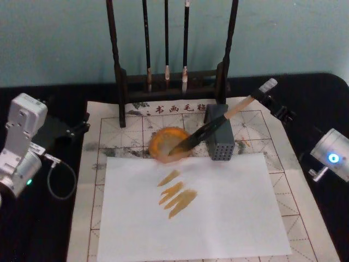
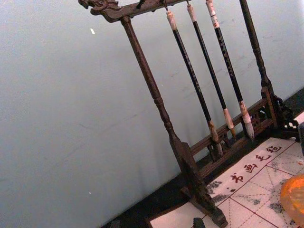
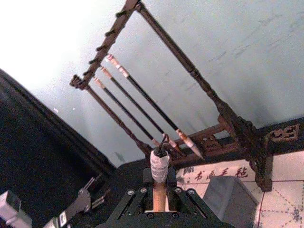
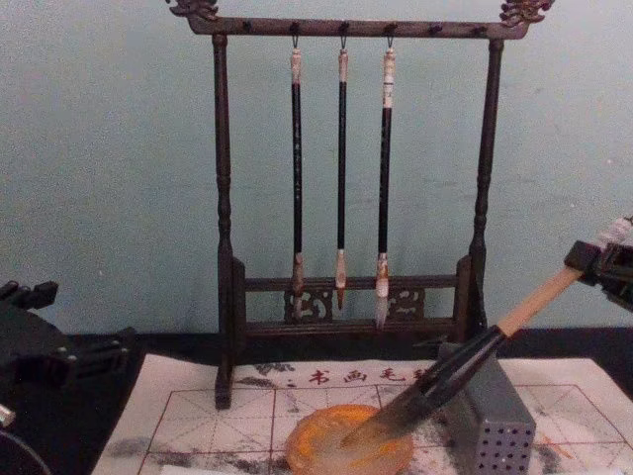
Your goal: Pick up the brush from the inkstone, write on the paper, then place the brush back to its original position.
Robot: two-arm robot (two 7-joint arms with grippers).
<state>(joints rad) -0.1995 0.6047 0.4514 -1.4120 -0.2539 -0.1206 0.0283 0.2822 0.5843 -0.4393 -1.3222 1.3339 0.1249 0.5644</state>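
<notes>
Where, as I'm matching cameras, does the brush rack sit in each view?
Head: rack top centre, behind the inkstone.
Left wrist: rack against the wall, behind the inkstone.
Right wrist: rack behind the brush.
Chest: rack centre, behind the inkstone.
Shared landmark: red characters at its foot.

The brush rack [image 1: 172,82] and its hanging brushes [image 1: 166,38] wall off the back behind the inkstone [image 1: 158,140]. The grey box [image 1: 220,141] crowds the inkstone's right, the brush [image 1: 235,110] slanting over it. Above the white sheet [image 1: 218,218] room is open.
</notes>
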